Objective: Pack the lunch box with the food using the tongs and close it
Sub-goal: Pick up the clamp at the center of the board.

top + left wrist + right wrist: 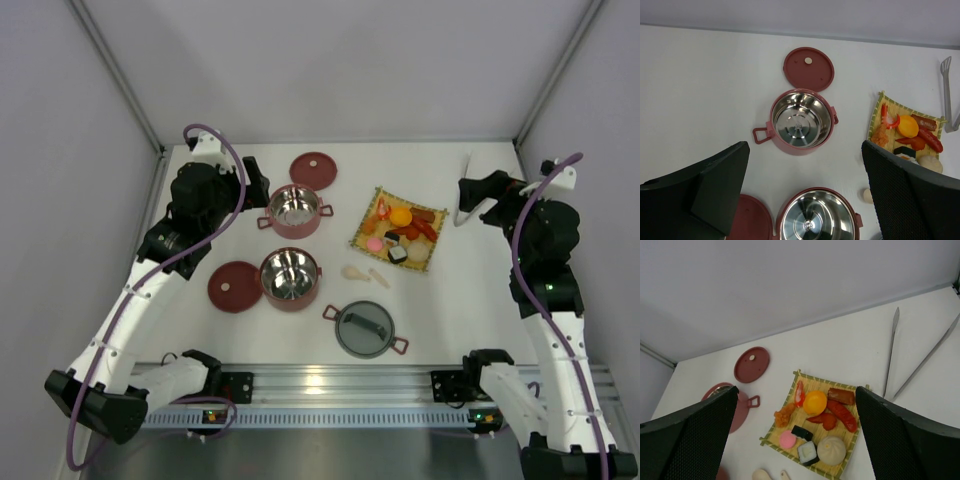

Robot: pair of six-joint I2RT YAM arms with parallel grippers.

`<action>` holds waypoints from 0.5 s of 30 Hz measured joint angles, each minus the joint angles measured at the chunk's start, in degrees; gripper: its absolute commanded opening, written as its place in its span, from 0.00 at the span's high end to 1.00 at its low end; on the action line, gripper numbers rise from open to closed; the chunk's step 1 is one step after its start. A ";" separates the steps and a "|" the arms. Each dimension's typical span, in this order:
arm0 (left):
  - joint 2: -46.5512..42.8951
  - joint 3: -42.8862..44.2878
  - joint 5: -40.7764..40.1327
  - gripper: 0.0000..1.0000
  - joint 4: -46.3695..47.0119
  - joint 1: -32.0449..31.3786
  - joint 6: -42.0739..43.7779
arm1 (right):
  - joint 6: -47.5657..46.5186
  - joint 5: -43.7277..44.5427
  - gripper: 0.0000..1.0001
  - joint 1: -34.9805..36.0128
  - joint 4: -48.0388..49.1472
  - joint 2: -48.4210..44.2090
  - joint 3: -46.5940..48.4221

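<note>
The lunch box lies in parts: a far steel-lined bowl [294,211] [801,120], a near bowl [290,278] [815,220], two flat red lids [313,169] [234,286] and a grey domed lid [366,330]. Both bowls hold nothing. The food [400,225] [815,402] sits on a yellow woven mat [812,382]. The tongs [467,165] [891,350] lie on the table right of the mat. My left gripper [258,195] [805,190] hovers open above the bowls. My right gripper [470,195] [797,435] hangs open over the tongs.
Two cream spoon-shaped pieces [365,274] lie between the mat and the near bowl. White walls enclose the table on the left, back and right. A metal rail [330,385] with both arm bases runs along the near edge.
</note>
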 measured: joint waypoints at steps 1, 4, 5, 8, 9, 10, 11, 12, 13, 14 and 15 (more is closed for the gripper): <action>0.00 0.00 0.00 0.01 0.00 0.00 0.00 | 0.00 0.07 0.01 0.00 -0.28 0.09 0.11; 0.00 0.00 0.00 0.01 -0.02 0.00 0.00 | 0.00 0.37 0.00 0.00 -1.33 0.52 0.81; 0.00 0.00 0.02 0.01 0.00 0.00 0.00 | -0.02 0.61 0.01 0.00 -1.57 0.76 1.11; 0.00 0.00 0.04 0.01 0.00 0.00 -0.02 | -0.15 1.44 0.00 0.00 -2.80 1.84 2.21; 0.00 -0.07 0.07 0.01 0.02 0.00 -0.02 | -0.31 1.64 0.00 0.00 -3.15 2.25 2.51; 0.00 -0.15 0.15 0.01 0.02 0.00 -0.02 | -0.48 1.86 0.00 0.00 -3.32 2.58 2.60; 0.00 -0.28 0.20 0.01 0.02 0.00 -0.02 | -0.57 2.05 0.01 0.00 -3.69 2.84 2.60; 0.00 -0.44 0.24 0.01 0.00 0.00 -0.04 | -0.66 2.23 0.00 0.00 -4.20 3.02 2.60; 0.00 -0.61 0.24 0.01 -0.04 0.00 -0.04 | -0.85 2.43 0.01 0.00 -4.57 3.23 2.60; 0.00 -0.68 0.26 0.01 -0.17 0.00 -0.04 | -1.01 2.56 0.01 0.00 -4.85 3.43 2.60; 0.00 -0.68 0.28 0.01 -0.31 0.00 -0.04 | -1.07 2.67 0.00 0.00 -5.07 3.54 2.62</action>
